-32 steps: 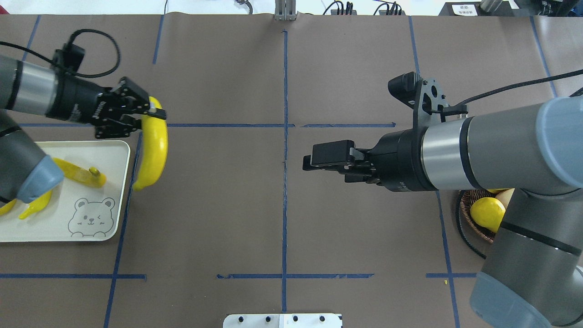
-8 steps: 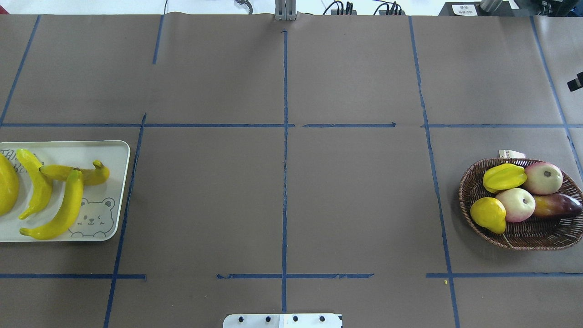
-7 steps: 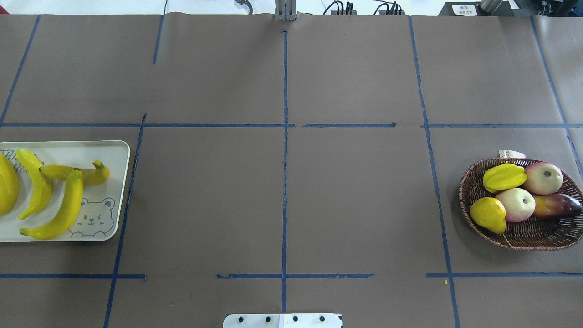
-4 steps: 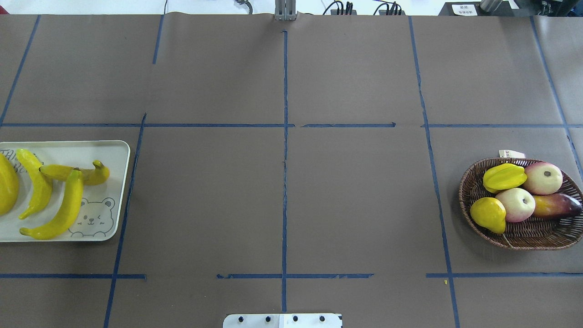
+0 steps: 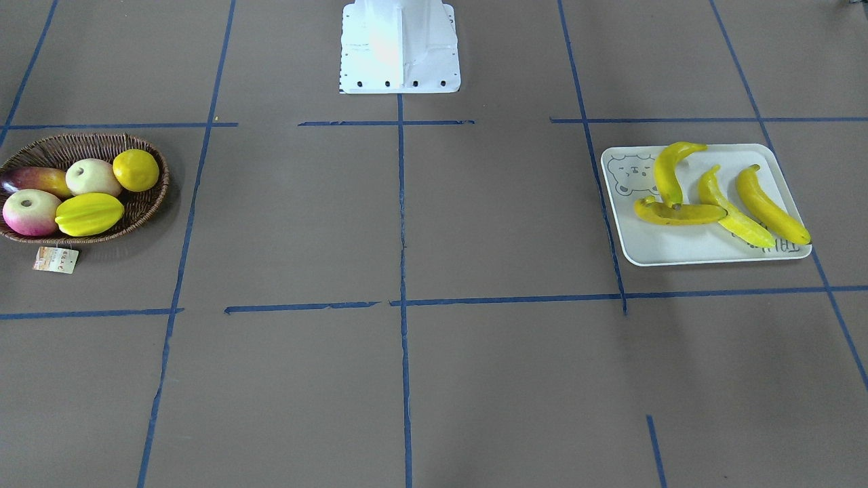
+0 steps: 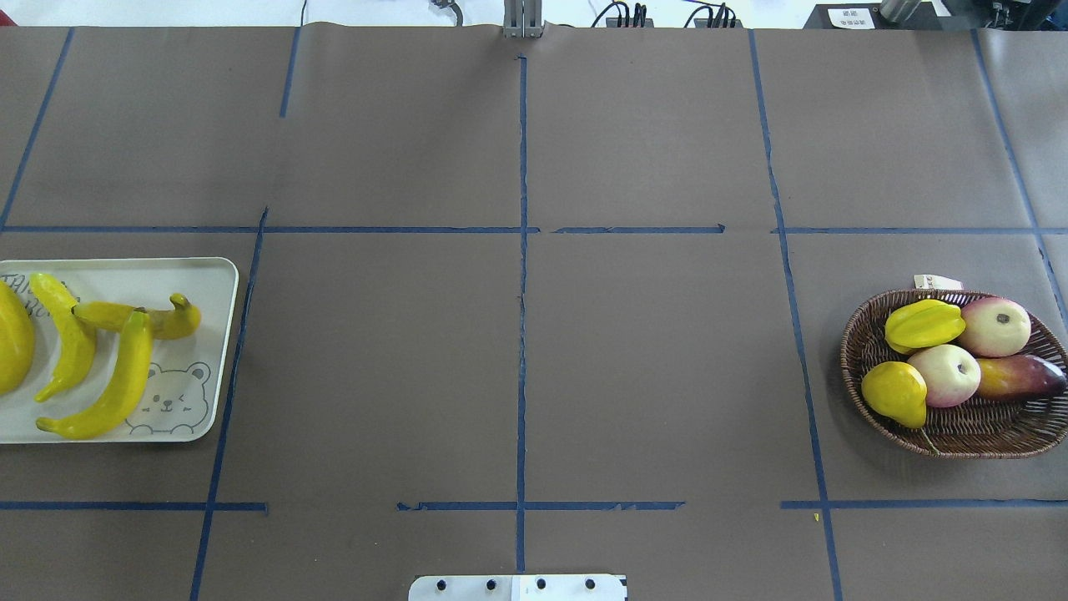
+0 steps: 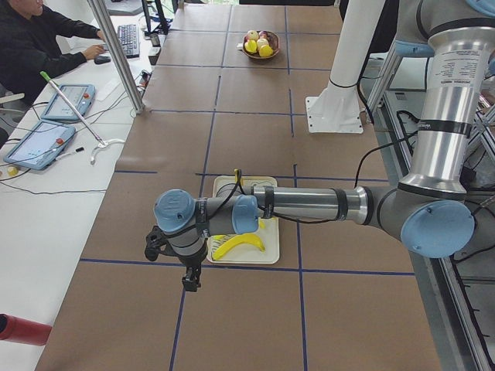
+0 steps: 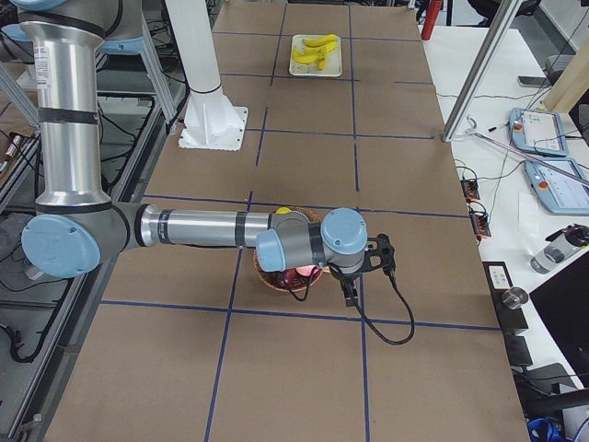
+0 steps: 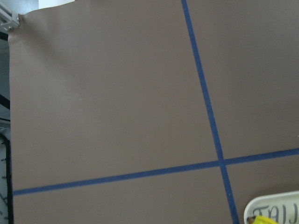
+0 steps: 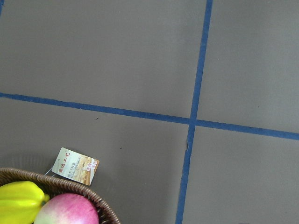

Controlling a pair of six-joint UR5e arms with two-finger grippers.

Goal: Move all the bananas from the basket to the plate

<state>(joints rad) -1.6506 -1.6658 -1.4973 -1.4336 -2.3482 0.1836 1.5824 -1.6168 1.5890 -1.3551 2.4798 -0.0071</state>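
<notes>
Four bananas (image 5: 770, 207) on plate (image 5: 678, 252), other fruit (image 5: 88, 213) in basket (image 5: 148, 202); cannot tell if end effectors (image 7: 190, 280) (image 8: 351, 296) are open.

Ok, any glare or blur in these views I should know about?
Front-facing view: the white robot base is blown out by glare. Left wrist view: soft focus, the plate corner slightly blurred. Overhead view: sharp, faint shadow beside the basket.

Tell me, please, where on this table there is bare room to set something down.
The whole middle of the table between the plate and the basket lies bare. The plate is crowded with four bananas; the corners at its bear-drawing end are free. The basket is packed with fruit.
</notes>
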